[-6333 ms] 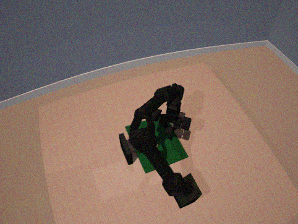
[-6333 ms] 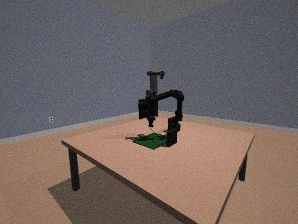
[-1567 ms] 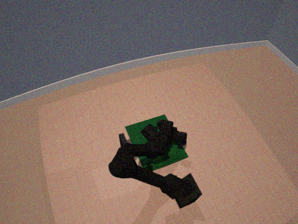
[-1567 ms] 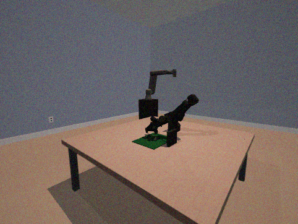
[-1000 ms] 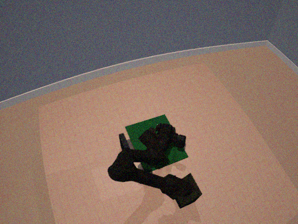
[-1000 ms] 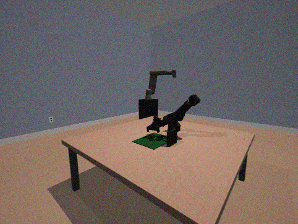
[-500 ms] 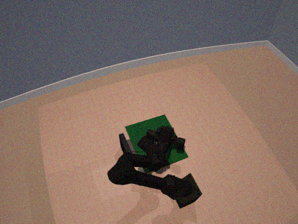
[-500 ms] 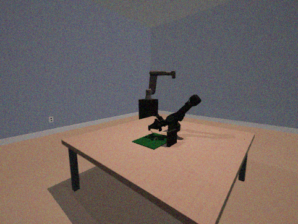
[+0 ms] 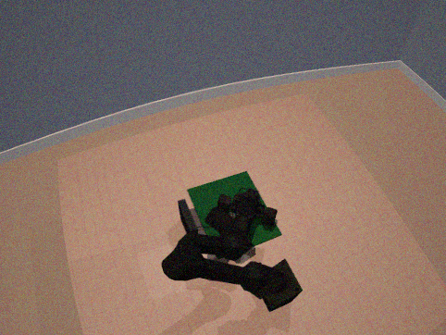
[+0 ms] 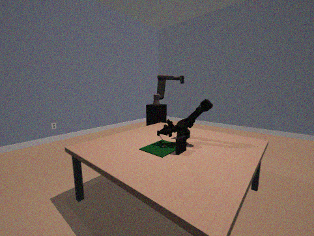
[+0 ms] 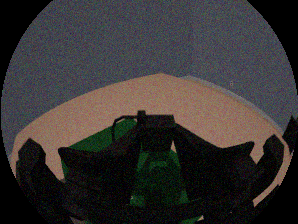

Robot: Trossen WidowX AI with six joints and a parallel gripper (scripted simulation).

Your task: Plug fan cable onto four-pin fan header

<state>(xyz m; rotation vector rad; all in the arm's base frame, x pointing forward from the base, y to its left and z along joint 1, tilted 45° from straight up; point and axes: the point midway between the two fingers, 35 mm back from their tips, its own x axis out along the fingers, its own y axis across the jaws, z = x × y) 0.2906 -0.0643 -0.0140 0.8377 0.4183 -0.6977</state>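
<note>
Overhead, claw (image 9: 231, 204) grips plug above unlabelled board (image 9: 208, 192).

Top view: looks steeply down from high above and somewhat near, tilted, onto the desk (image 9: 352, 153); its far edge curves across the upper frame, with wall beyond.
Exterior view: stands well back off a near corner of the desk (image 10: 195, 182), about head height, facing the room's far corner; takes in most of the desk and two of its legs.
Wrist view: sits low just behind the gripper (image 11: 157, 137), facing outward along it; round, dark-rimmed frame, very close.
Shared: all three hold the green board (image 9: 210, 194) (image 10: 153, 149) (image 11: 158, 169) and surrounding desk surface.
</note>
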